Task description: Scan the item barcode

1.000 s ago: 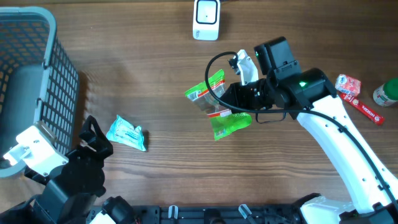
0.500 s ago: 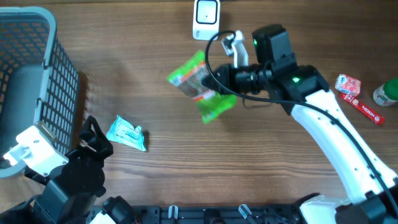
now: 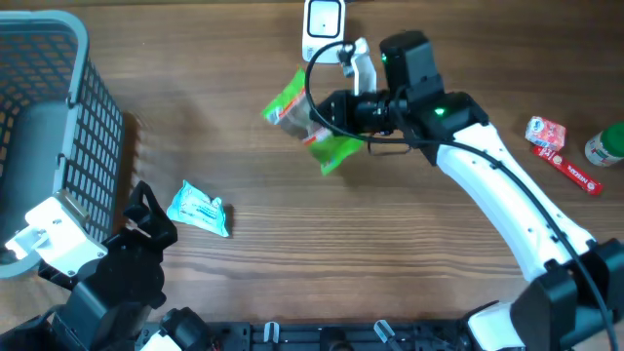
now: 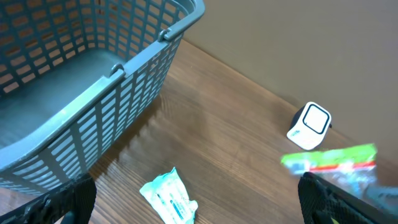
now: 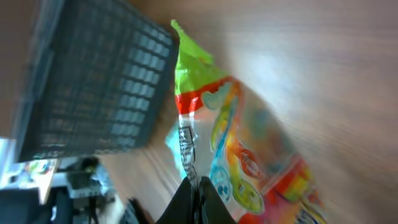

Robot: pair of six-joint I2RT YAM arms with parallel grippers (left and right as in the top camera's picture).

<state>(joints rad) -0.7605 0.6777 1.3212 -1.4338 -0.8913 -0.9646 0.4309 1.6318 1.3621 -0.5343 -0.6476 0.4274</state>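
Right gripper [image 5: 198,184] pinched tight on bag [image 5: 249,143] edge. Bag green top, red band, colourful print, blurred. Basket [image 5: 93,87] upper left, teal packet [image 5: 170,140] behind bag, wood table [image 5: 323,56].

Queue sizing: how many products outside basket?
5: green bag in right hand, teal packet near left, red packet, red tube, green-capped jar far right. More may be off-frame.
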